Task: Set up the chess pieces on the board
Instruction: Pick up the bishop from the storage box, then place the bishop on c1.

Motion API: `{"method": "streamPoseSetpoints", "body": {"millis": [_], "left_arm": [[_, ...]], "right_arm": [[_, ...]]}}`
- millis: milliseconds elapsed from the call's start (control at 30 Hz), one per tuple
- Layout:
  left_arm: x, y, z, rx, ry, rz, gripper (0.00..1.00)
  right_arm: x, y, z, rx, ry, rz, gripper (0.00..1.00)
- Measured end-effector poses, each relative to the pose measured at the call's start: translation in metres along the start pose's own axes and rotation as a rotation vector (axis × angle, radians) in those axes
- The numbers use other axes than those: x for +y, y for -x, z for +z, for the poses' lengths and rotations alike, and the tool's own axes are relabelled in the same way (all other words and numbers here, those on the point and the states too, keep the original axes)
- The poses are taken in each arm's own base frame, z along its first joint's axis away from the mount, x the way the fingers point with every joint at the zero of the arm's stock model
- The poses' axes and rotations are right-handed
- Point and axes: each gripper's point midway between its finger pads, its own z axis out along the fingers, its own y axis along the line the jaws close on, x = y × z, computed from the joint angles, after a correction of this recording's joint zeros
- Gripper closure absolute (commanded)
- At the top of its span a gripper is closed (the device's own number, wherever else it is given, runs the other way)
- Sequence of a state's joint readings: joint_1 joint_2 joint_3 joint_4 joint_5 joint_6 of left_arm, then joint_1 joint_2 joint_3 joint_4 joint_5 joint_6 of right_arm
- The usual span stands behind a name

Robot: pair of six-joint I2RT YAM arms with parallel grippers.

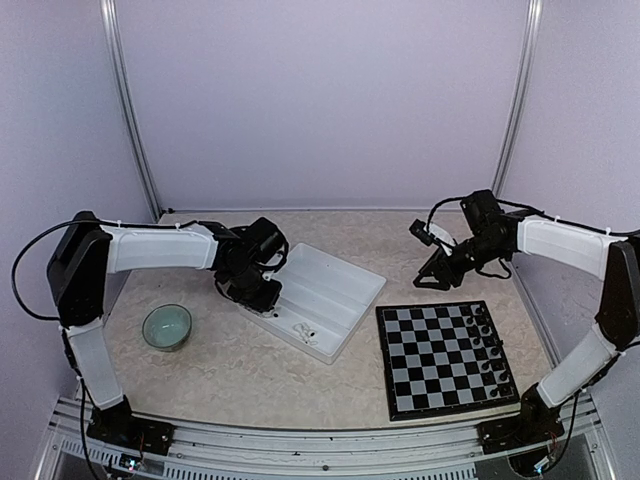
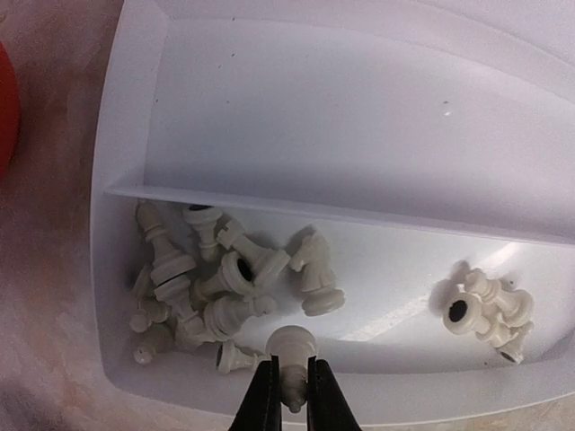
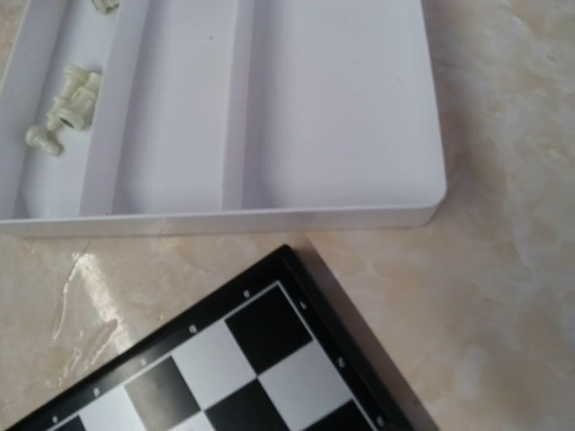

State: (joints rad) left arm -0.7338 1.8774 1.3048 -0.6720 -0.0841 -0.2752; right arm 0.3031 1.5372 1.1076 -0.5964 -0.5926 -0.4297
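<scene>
Materials: the tray (image 1: 340, 280) is glossy white moulded plastic, rectangular with rounded corners, and thin ribs split it into long compartments. The board (image 1: 430, 365) is flat and square, with black and light-grey checks inside a thin black border. The white pieces are cream plastic, turned shapes with round flared bases, and a few bases show a dark hole. The bowl (image 1: 166, 326) is small, round and teal.

Surface: the table (image 1: 230, 375) is beige marbled laminate with a slight sheen. I see pale lavender walls (image 1: 320, 100) on three sides and aluminium uprights (image 1: 130, 110) in the back corners.

Contents: in the compartment along the tray's near edge I see a heap of white pieces (image 2: 207, 287) lying tumbled, with a smaller cluster (image 2: 490, 310) apart from it. The black pieces (image 1: 485, 345) stand in a column along the board's right edge. The bowl sits on the table left of the tray.

Hands: the left gripper (image 2: 292, 368) is down in that compartment. Its fingers are pressed in on one pawn-shaped white piece (image 2: 292, 343), base towards the camera, just beside the heap. The right gripper (image 1: 432, 272) hangs over the table near the board's far-left corner. Its jaws stand partly open.
</scene>
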Motion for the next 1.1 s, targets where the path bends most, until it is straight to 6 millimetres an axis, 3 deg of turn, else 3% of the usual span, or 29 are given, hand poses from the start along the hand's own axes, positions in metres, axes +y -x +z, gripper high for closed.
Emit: {"method": "streamPoseSetpoints", "body": {"millis": [100, 300, 467, 600, 800, 933, 1100], "left_arm": [[-0.014, 0.013, -0.025, -0.054, -0.009, 0.029, 0.93], [-0.078, 0.042, -0.092, -0.224, -0.091, 0.141, 0.94], [-0.136, 0.036, -0.11, -0.262, -0.156, 0.258, 0.94], [-0.183, 0.036, -0.11, -0.284, -0.201, 0.348, 0.94], [-0.243, 0.034, -0.085, -0.279, -0.242, 0.456, 0.94], [-0.266, 0.039, -0.063, -0.273, -0.252, 0.49, 0.94], [-0.279, 0.048, -0.05, -0.28, -0.258, 0.5, 0.94]], "right_arm": [[0.002, -0.002, -0.008, -0.004, -0.028, -0.01, 0.54], [-0.015, -0.011, -0.044, -0.085, -0.137, 0.011, 0.49], [-0.033, -0.038, -0.061, -0.135, -0.218, 0.078, 0.47], [-0.039, -0.034, -0.069, -0.162, -0.277, 0.056, 0.46], [-0.048, -0.026, -0.081, -0.187, -0.364, 0.018, 0.46], [-0.05, -0.029, -0.08, -0.18, -0.378, 0.016, 0.46], [-0.052, -0.03, -0.08, -0.175, -0.387, 0.004, 0.46]]}}
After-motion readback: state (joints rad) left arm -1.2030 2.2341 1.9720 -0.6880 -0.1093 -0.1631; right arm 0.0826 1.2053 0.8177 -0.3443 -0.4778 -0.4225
